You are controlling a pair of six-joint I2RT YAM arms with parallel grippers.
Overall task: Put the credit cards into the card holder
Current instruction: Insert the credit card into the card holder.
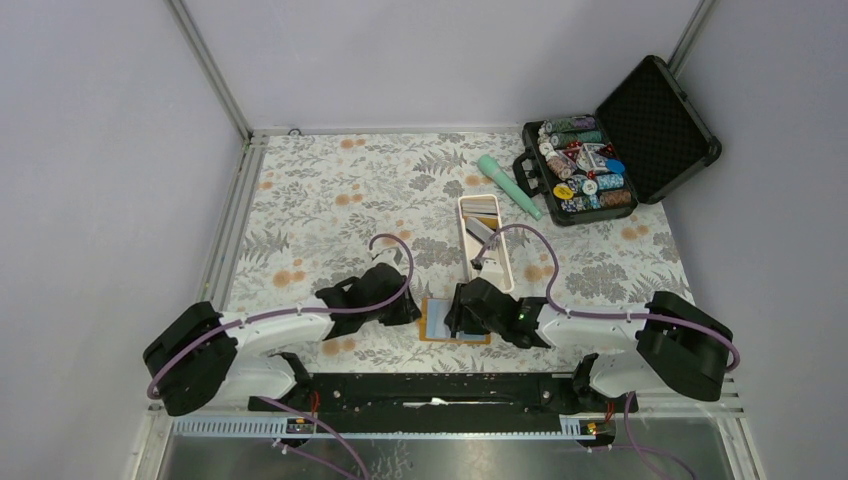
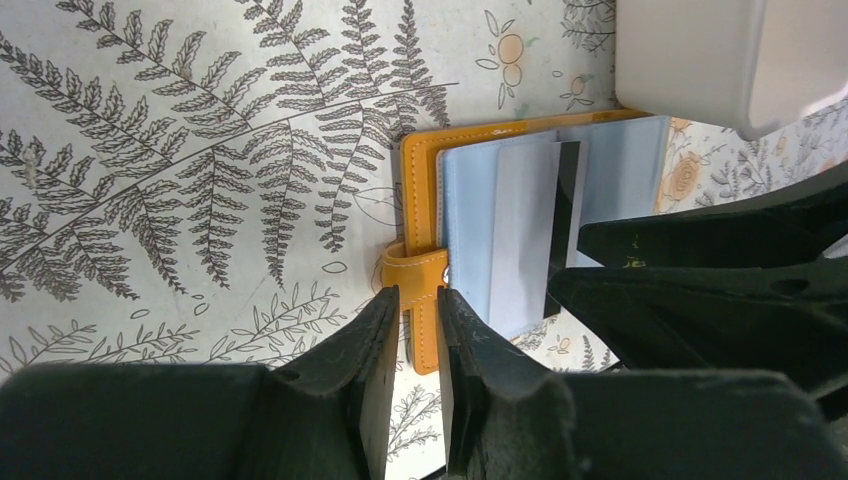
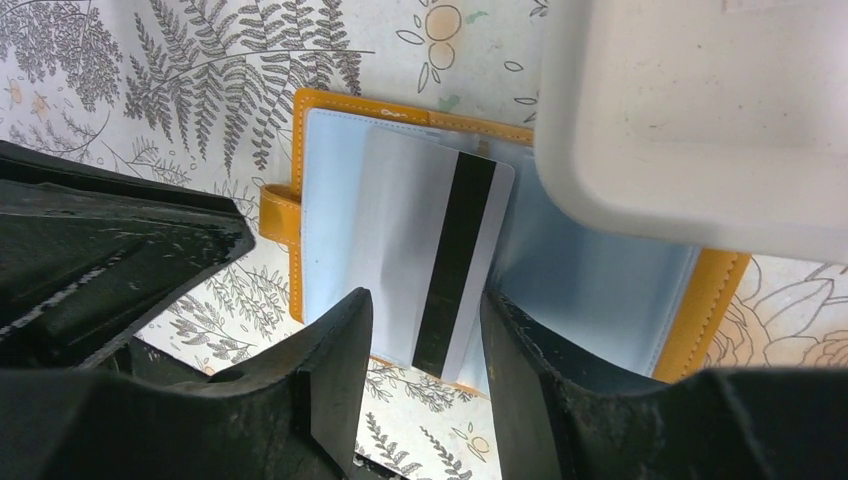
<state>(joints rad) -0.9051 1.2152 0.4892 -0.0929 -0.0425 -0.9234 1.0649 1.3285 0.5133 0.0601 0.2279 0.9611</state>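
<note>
The card holder [image 1: 437, 322] lies open and flat on the flowered worktop [image 1: 320, 200], close to the middle of its near edge and between the two arms. Its orange cover faces down and its light blue pockets face up. The snap tab [image 2: 412, 268] sticks out from the holder's left edge. The left gripper [image 2: 412, 335] stands over this same edge, just beside the tab. Its jaws are nearly together, and the orange border shows in the narrow gap between them. Whether they pinch the border or only stand over it, I cannot tell. A pale card [image 3: 420, 250] with a black stripe lies over the blue pockets, a little tilted, with its long side running from the far edge toward the near edge. Whether its pale part is under the clear film is not clear. The right gripper [image 3: 425, 365] is at the near end of this card. Its jaws are apart by about the width of the card, with the card's end between them, and I cannot tell if the fingers [image 3: 340, 380] press on the card's edges. A long white tray [image 1: 505, 255] stands just beyond the holder, toward the far edge, and a few more cards [image 1: 482, 228] lie in it. In both wrist views the tray's near end hides one far corner of the holder. At the far right corner stands an open black case [image 1: 665, 120] with poker chips [image 1: 585, 175], and a green tube [image 1: 510, 185] lies beside it.
</note>
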